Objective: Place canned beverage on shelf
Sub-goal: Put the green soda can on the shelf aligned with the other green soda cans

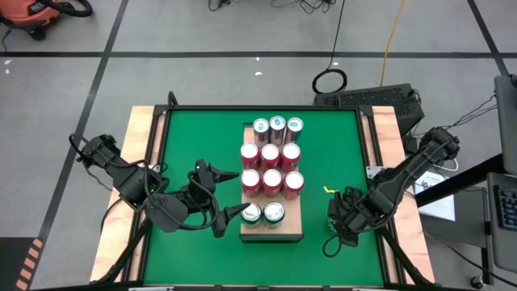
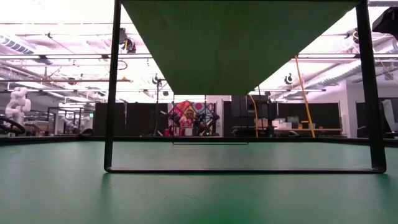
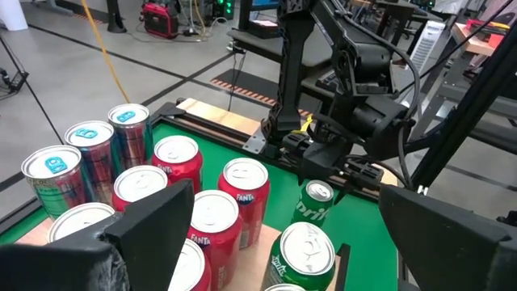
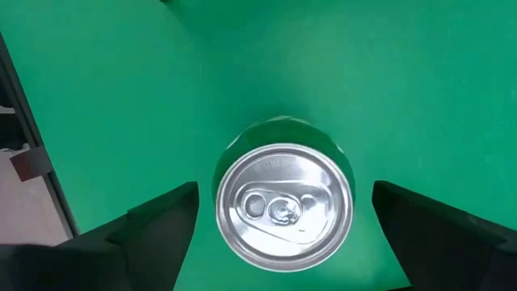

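The pale wooden shelf (image 1: 271, 233) lies in the middle of the green table. On it stand three silver-blue cans (image 1: 277, 125) at the far end, several red cans (image 1: 271, 168) and two green cans (image 1: 263, 212) at the near end. My left gripper (image 1: 226, 194) is open just left of the shelf, and its near finger ends close beside the left green can. My right gripper (image 4: 284, 192) is open above a third green can (image 4: 283, 202), which stands upright on the table right of the shelf. Its fingers stand on either side of the can and are clear of it. This can also shows in the left wrist view (image 3: 317, 202).
A bare patch of shelf (image 1: 292, 225) shows to the right of the green cans. A small yellow thing (image 1: 329, 190) lies on the table near my right arm. Narrow wooden strips (image 1: 139, 145) and a black frame (image 1: 266, 107) edge the table.
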